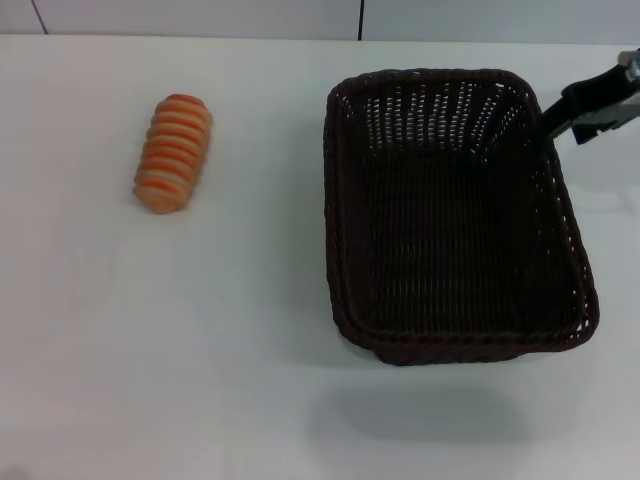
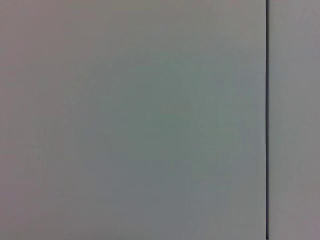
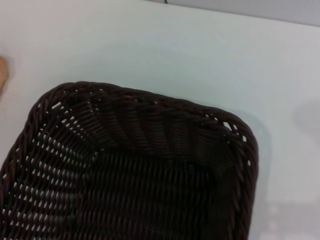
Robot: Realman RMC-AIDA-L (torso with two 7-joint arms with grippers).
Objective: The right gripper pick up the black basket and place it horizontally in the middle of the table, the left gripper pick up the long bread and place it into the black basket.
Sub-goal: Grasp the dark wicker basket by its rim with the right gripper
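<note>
Pale wall panels [image 1: 200, 15] (dark seams)

White table [image 1: 250, 380]: long bread [image 1: 174, 152] left, black basket [image 1: 455, 215] right.

Lab-like: bare white table [image 1: 250, 380].

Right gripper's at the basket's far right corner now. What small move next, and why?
Probably set the right gripper's open fingers over the black basket's rim, to grip it. The right gripper meets its far right rim, its near end rests on the table, and it points lengthwise away. The long bread lies untouched.
</note>
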